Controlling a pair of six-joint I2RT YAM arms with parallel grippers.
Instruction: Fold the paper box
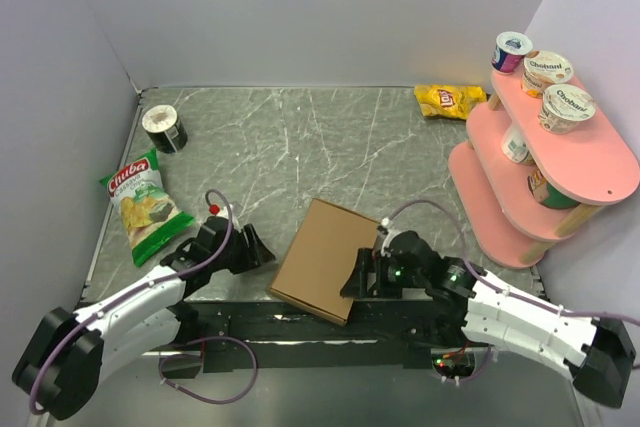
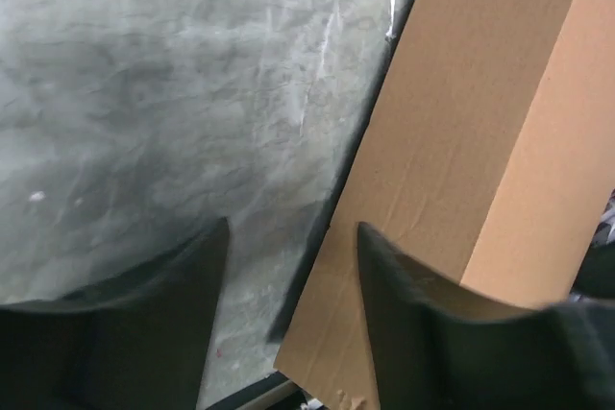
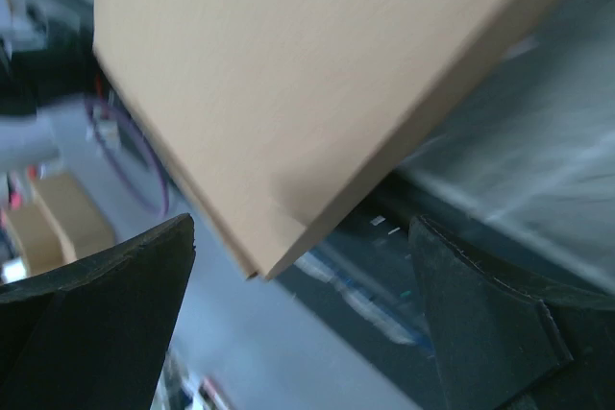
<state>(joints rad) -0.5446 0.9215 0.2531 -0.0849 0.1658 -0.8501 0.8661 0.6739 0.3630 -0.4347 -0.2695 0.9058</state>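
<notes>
The paper box point(image 1: 322, 259) is brown, plain and flat, lying on the gray marble table point(image 1: 300, 137). Pale walls point(image 1: 300, 7) stand around it. The left fingers point(image 2: 125, 333) and the right fingers point(image 3: 96, 304) are spread apart, holding nothing.

Plain brown paper box point(image 1: 325, 257), grey white-veined table point(image 1: 300, 137), pink shelf point(image 1: 600, 162)
</notes>
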